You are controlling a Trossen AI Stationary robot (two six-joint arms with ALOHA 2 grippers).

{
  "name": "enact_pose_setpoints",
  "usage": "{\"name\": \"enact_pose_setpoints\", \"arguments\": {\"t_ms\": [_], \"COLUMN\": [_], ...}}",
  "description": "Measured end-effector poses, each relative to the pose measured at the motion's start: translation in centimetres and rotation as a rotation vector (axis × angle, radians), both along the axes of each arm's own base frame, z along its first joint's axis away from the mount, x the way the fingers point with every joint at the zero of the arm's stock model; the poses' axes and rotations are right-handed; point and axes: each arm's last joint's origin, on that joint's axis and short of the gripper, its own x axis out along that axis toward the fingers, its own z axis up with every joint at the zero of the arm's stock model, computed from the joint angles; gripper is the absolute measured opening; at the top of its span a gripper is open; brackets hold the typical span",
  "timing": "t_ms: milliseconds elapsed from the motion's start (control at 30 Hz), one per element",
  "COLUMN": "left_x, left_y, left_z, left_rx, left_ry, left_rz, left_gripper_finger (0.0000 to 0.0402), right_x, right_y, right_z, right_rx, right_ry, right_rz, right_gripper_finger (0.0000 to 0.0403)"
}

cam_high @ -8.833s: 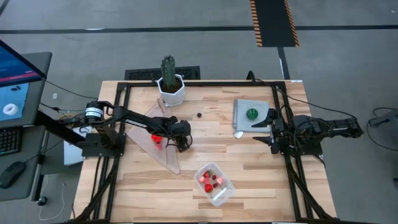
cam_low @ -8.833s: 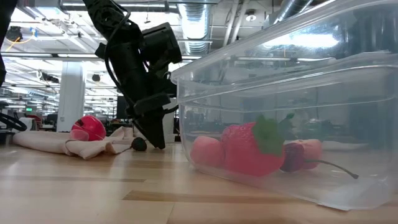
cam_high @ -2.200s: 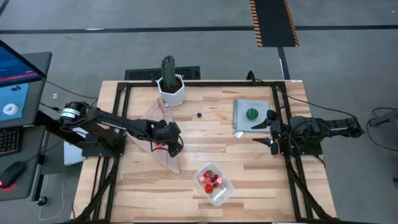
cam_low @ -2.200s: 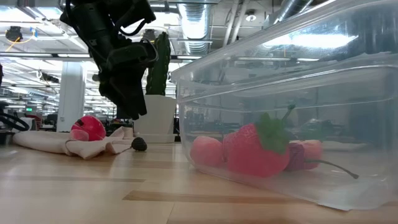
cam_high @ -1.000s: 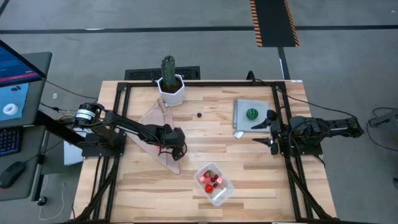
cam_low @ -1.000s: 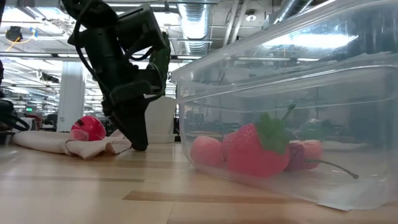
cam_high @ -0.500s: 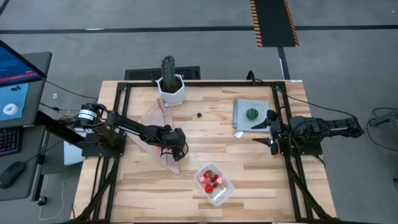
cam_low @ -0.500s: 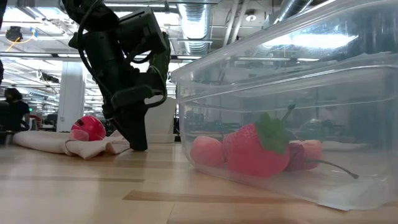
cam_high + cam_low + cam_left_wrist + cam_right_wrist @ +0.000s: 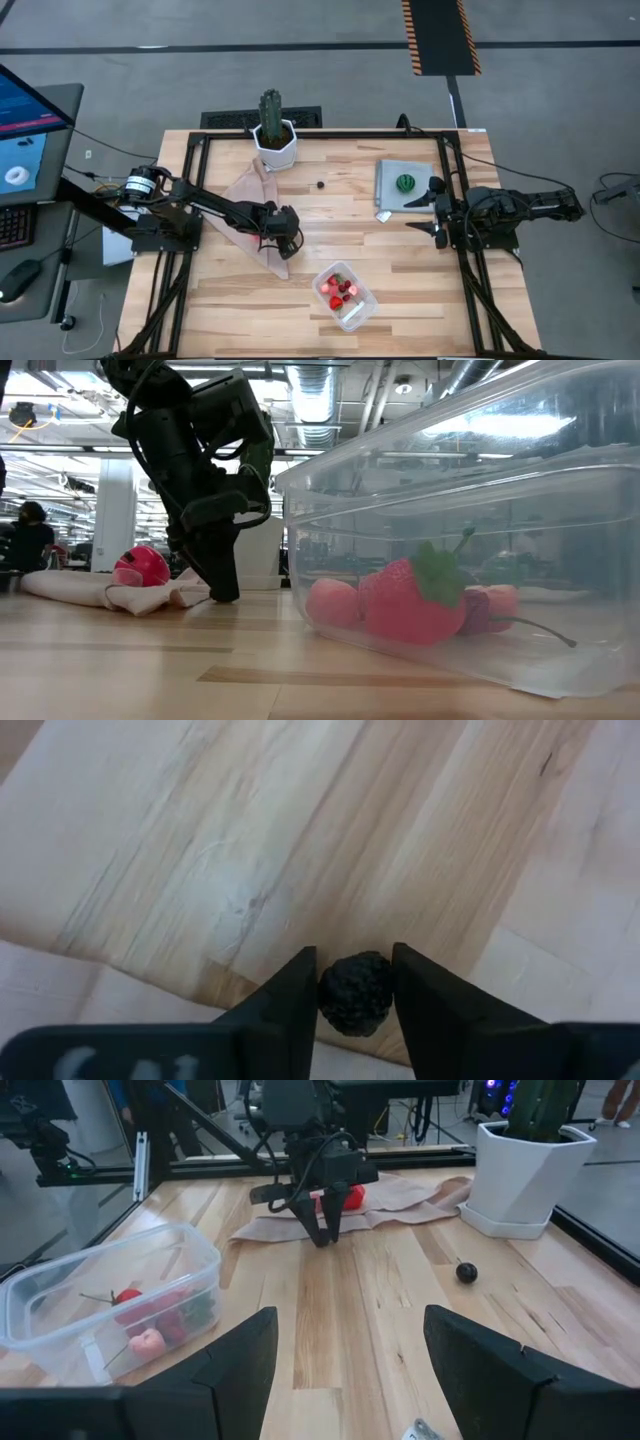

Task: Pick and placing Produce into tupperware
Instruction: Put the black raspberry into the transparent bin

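Observation:
My left gripper (image 9: 291, 243) stands with its fingers pointing down at the table, beside the near edge of a beige cloth (image 9: 250, 205), shut on a dark berry (image 9: 355, 995). In the low view its fingers (image 9: 222, 585) hide that berry. The clear tupperware (image 9: 345, 293) sits near the table's near edge and holds several red pieces (image 9: 405, 600). A red tomato-like piece (image 9: 141, 567) lies on the cloth. A second dark berry (image 9: 320, 184) lies on the wood. A green striped ball (image 9: 406, 183) rests on a grey mat. My right gripper (image 9: 430, 207) waits open at the table's right side. My left gripper pinches the dark berry (image 9: 355, 995) between its two fingertips (image 9: 300, 985), one on each side of it. The fingers come from above, pointing down, with their tips at table height in the low view. Whether the berry rests on the wood I cannot tell.
A tall green cactus in a white pot (image 9: 273, 135) stands at the far edge behind the cloth. The grey mat (image 9: 392, 195) lies by the right arm. Black frame rails (image 9: 195, 200) run along the table's sides. Bare wood lies between the left gripper and the tupperware.

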Motion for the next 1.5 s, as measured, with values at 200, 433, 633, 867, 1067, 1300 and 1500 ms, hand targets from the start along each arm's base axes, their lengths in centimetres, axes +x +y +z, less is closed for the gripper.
{"name": "enact_pose_setpoints", "arguments": {"t_ms": [200,433,633,867,1067,1300,1500], "left_x": [0.0,0.5,1.3,2.5,4.3,5.5,5.8], "left_y": [0.0,-0.3,-0.9,-2.3,-3.8,-5.5,-7.8], "left_z": [0.0,0.3,0.8,2.3,5.0,7.6,8.7], "left_rx": [-0.014,-0.026,-0.076,-0.089,-0.067,-0.067,-0.094], "left_ry": [0.001,-0.057,-0.153,-0.234,-0.357,-0.450,-0.578], "left_rz": [-0.006,-0.015,-0.066,-0.126,-0.219,-0.282,-0.358], "left_gripper_finger": [0.0110,0.0103,0.0108,0.0108,0.0109,0.0109,0.0110], "right_x": [0.0,0.0,0.0,0.0,0.0,0.0,0.0], "right_y": [0.0,0.0,0.0,0.0,0.0,0.0,0.0], "right_z": [0.0,0.0,0.0,0.0,0.0,0.0,0.0], "right_rx": [0.000,0.000,0.000,0.000,0.000,0.000,0.000], "right_ry": [0.000,0.000,0.000,0.000,0.000,0.000,0.000], "right_rz": [0.000,0.000,0.000,0.000,0.000,0.000,0.000], "right_gripper_finger": [0.0276,0.0276,0.0276,0.0276,0.0276,0.0276,0.0276]}}
